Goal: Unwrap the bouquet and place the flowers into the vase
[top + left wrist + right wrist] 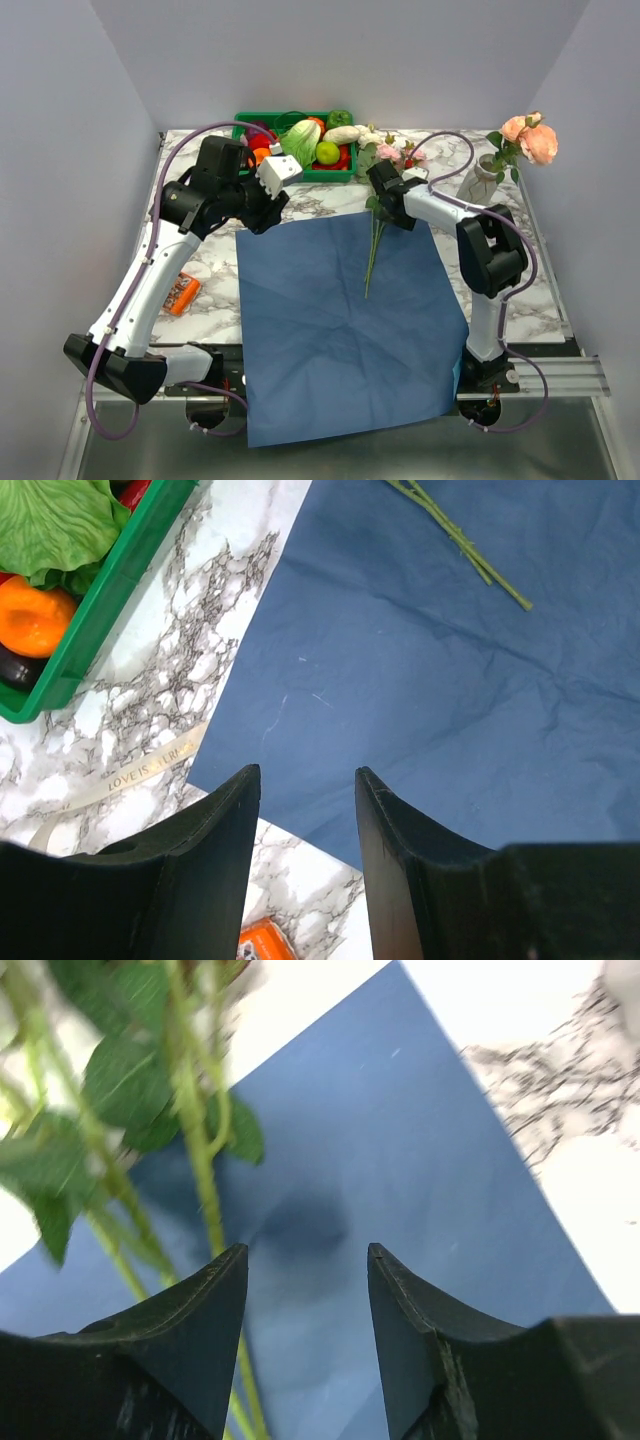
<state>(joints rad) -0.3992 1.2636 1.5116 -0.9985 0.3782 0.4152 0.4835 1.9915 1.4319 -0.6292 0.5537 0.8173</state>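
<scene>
Your sheet of paper (340, 320) is a plain deep blue, and the table (520, 290) is white marble veined with grey and black. The stems (373, 255) are green, and the blooms (392, 152) at their head are pink and cream. The vase (480, 185) is whitish-grey, and the roses (530, 140) in it are peach with dark green leaves. You see a bright green crate (335, 176) with a pale green cabbage (300, 140), a yellow-green apple (327, 152) and red and orange pieces. The ribbon (130, 777) is cream with dark lettering. The packet (182, 293) is orange. Your arms (150, 280) are white with black joints, and their cables (95, 400) are purple.
</scene>
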